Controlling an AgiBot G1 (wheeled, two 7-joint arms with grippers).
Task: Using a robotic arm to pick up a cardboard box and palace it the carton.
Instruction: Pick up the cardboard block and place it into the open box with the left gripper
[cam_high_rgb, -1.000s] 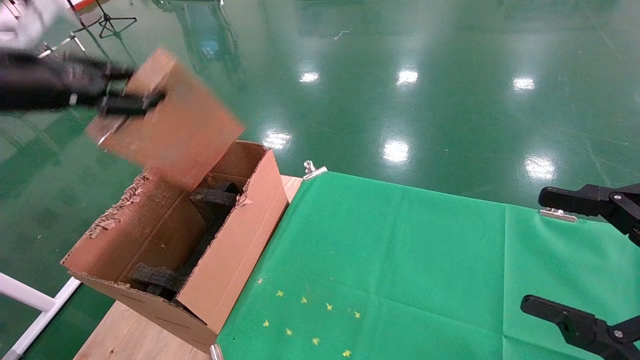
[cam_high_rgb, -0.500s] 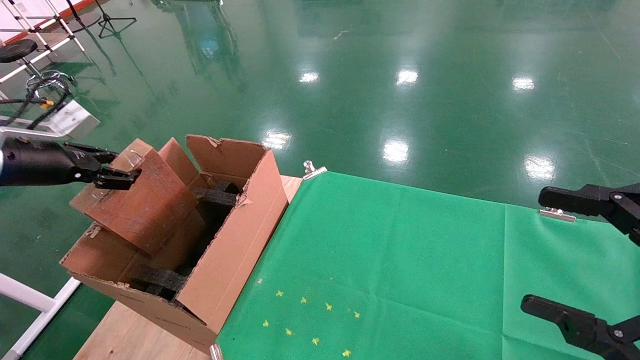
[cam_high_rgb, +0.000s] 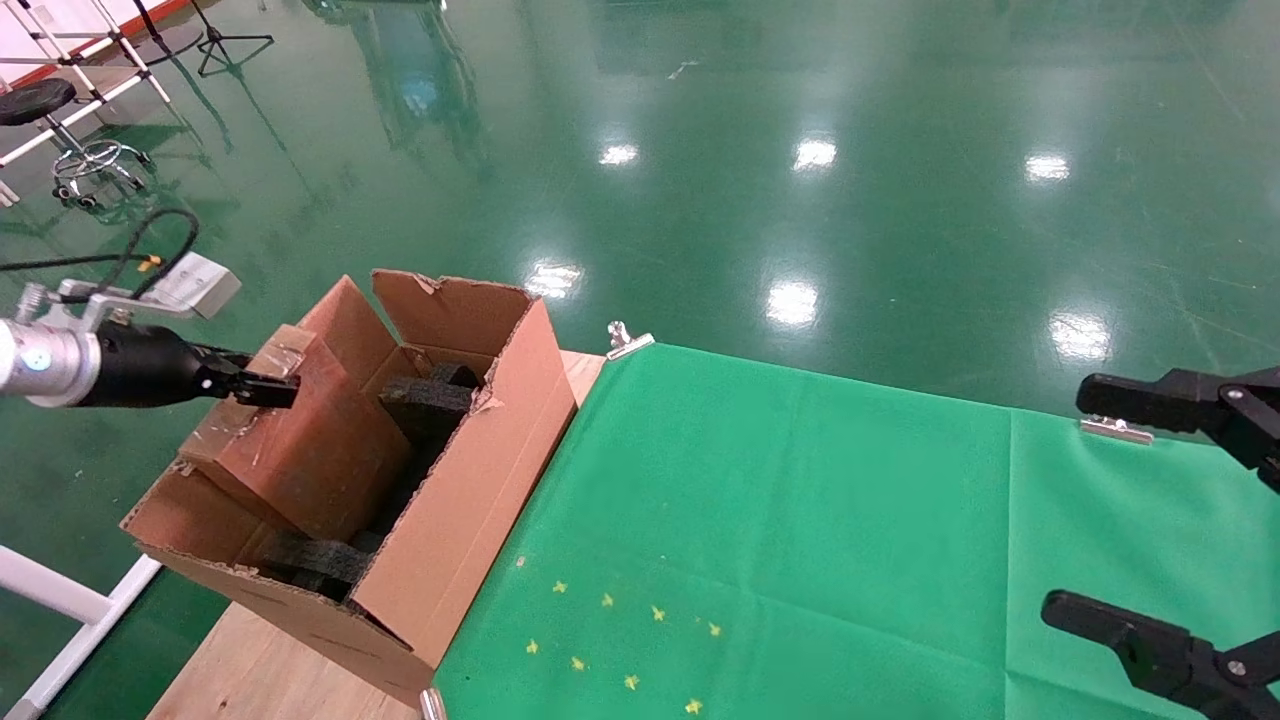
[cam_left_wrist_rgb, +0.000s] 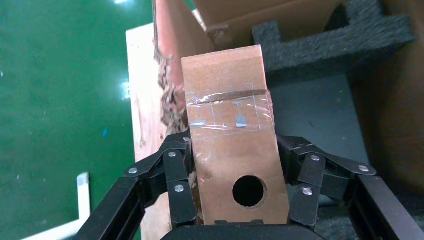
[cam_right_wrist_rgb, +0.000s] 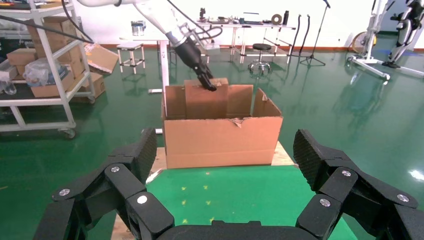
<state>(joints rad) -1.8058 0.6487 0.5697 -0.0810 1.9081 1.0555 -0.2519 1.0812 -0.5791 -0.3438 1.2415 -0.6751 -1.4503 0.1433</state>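
Observation:
My left gripper (cam_high_rgb: 265, 385) is shut on the cardboard box (cam_high_rgb: 300, 440), gripping its taped top end. The brown box stands tilted, its lower part down inside the carton (cam_high_rgb: 470, 490) among black foam pieces (cam_high_rgb: 425, 400). In the left wrist view the box (cam_left_wrist_rgb: 232, 140) sits between the fingers (cam_left_wrist_rgb: 177, 175), with a round hole near the palm. The right wrist view shows the left gripper (cam_right_wrist_rgb: 210, 85) on the box (cam_right_wrist_rgb: 205, 100) sticking up out of the carton (cam_right_wrist_rgb: 222, 140). My right gripper (cam_high_rgb: 1120, 510) is open and empty over the table's right side.
The carton stands on the left end of a wooden table (cam_high_rgb: 270, 670), beside a green cloth (cam_high_rgb: 800, 520) with small yellow marks (cam_high_rgb: 620, 630). Metal clips (cam_high_rgb: 625, 340) hold the cloth's far edge. The green floor lies beyond, with a stool (cam_high_rgb: 60, 130) at far left.
My left gripper has carried the box from high above the carton down into it. The box has gone from swinging in the air to standing tilted inside. The right arm has not moved.

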